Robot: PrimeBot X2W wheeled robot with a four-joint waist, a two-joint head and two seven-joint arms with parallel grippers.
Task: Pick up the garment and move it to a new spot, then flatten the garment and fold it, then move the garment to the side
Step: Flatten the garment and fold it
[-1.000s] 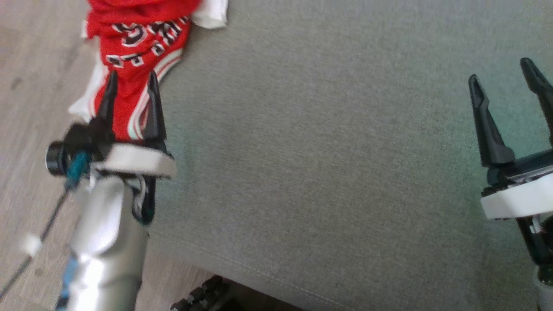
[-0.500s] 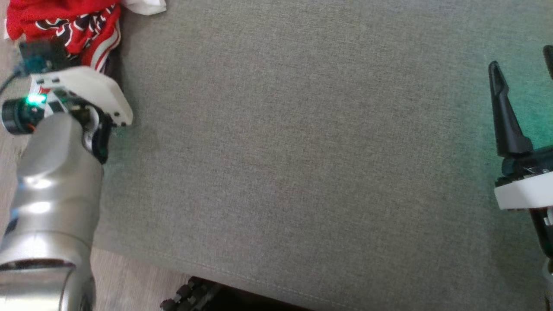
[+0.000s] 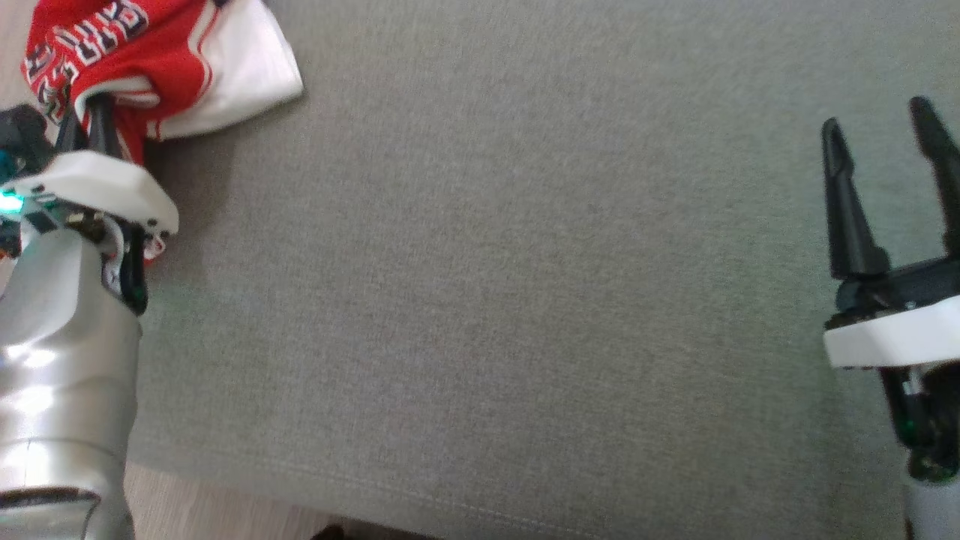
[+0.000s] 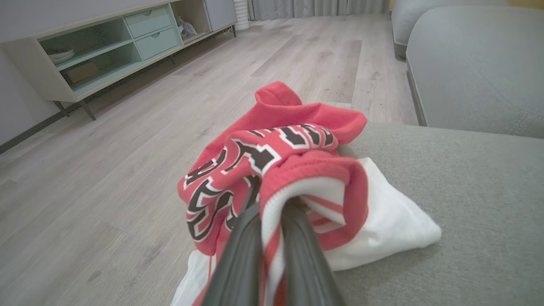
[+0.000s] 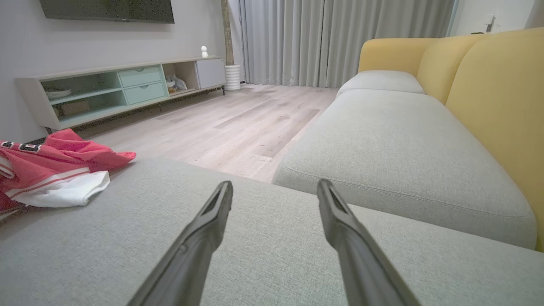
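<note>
Now the garment (image 4: 272,146) sits pinched between the left fingers (image 4: 238,259).

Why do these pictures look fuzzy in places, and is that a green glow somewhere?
Head view: soft overall; a green light glows near the left gripper. Left wrist view: its fingers blur close up, the red and white lettered jersey is sharp. Right wrist view: even light, no glare on the grey fabric cushion.

Grey cushion (image 3: 525,300) beside yellow-backed sofa (image 5: 488,85), low cabinet (image 5: 106,85) across wooden floor (image 5: 255,123).
</note>
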